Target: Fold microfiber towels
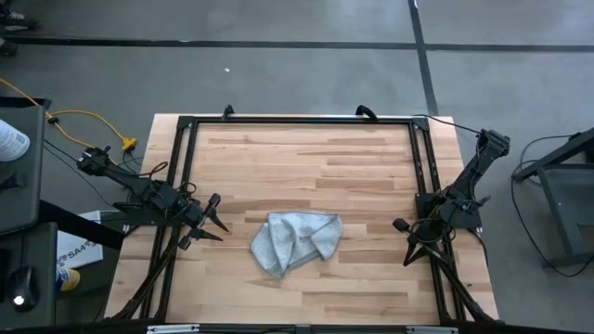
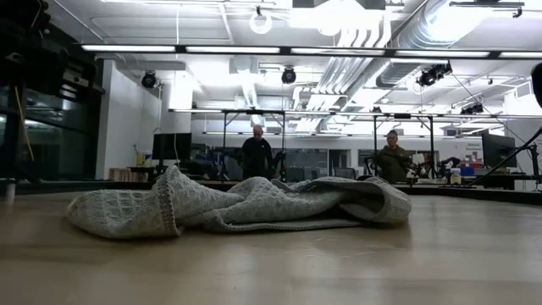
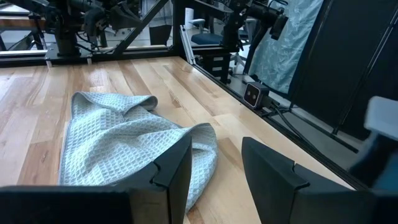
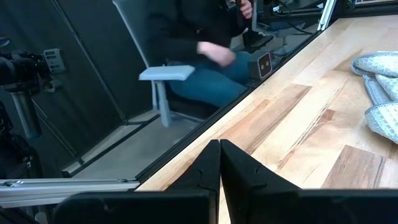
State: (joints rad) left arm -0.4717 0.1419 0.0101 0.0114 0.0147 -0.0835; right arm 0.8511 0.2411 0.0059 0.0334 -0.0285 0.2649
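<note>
Towel: the microfiber towel [image 1: 295, 241] lies crumpled on the wooden tabletop [image 1: 306, 158], in the lower middle of the high view, between the two arms.
Towel shape: an uneven heap with folds thrown over itself; light grey-blue, waffle-ribbed.
Towel axis: its longer run goes roughly left to right in the high view, tilted a little, with the lower-left end dipping toward the frame's bottom and the right end sitting higher.
Towel in the low view: a low mound [image 2: 237, 207] stretched across the frame's middle, a raised fold at its left part and a rounded hump at its right.
Left gripper: the left gripper [image 1: 212, 223] sits at the left of the high view, just left of the towel and not touching it; its fingers [image 3: 176, 169] stand apart with nothing between them, pointing at the cloth.
Right gripper: the right gripper [image 1: 401, 225] rests at the right of the high view, well apart from the towel; its fingers [image 4: 205, 167] are pressed together, holding nothing.
Background: two people [image 2: 257, 154] stand far behind the table in the low view.
</note>
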